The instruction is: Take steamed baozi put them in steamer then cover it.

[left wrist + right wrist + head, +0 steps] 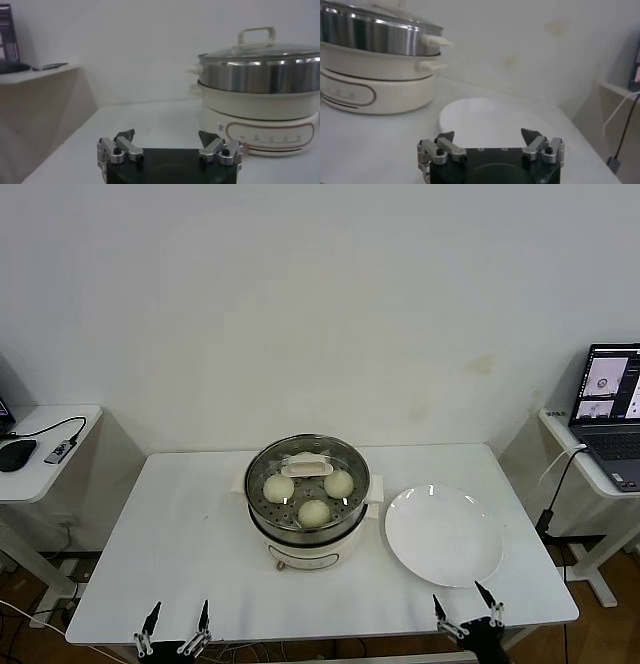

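The steamer (pixel 307 534) stands at the middle of the white table, a shiny steel pot on a white base. Three cream-white baozi (pixel 314 512) show through the clear glass cover (pixel 307 467), which sits on the pot with its cream handle at the back. The cover and pot also show in the left wrist view (pixel 260 52) and the pot in the right wrist view (pixel 375 35). My left gripper (pixel 177 616) is open and empty at the table's front left edge. My right gripper (pixel 460 602) is open and empty at the front right, near the plate.
An empty white plate (pixel 444 534) lies right of the steamer, also in the right wrist view (pixel 485 117). Side desks stand at both sides: one at the left with a mouse and cables (pixel 40 446), one at the right with a laptop (pixel 610 414).
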Controlling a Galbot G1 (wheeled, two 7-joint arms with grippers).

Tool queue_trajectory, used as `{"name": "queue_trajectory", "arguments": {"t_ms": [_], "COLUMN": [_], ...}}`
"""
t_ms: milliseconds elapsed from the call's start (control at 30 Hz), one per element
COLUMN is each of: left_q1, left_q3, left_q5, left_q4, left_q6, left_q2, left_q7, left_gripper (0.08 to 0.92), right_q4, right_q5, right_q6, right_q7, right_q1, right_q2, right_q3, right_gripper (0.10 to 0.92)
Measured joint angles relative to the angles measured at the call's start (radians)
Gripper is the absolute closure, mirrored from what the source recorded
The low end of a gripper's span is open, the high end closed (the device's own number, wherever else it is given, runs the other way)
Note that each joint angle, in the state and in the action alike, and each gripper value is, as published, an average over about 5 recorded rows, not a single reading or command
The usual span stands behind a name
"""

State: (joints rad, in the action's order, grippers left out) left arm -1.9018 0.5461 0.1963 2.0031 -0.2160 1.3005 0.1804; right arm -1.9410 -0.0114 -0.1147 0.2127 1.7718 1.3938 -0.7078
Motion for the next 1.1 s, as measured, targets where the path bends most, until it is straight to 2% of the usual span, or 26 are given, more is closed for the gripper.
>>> {"name": "queue_trajectory", "arguments": {"t_ms": [1100], "left_q1": [-0.021], "left_q3": [0.001], "left_q5": [-0.040], "left_q4": [-0.028], "left_q6": [-0.016], "left_q2": [0.010], "left_q7": [-0.018], "left_gripper": [0.177], "right_q4": [0.000], "right_q5": [-0.001], "right_q6": [-0.010], "right_q7": [0.005], "right_q1": [0.016], "right_q2": [-0.006], "right_q3": [0.040], "right_gripper": [0.203]}}
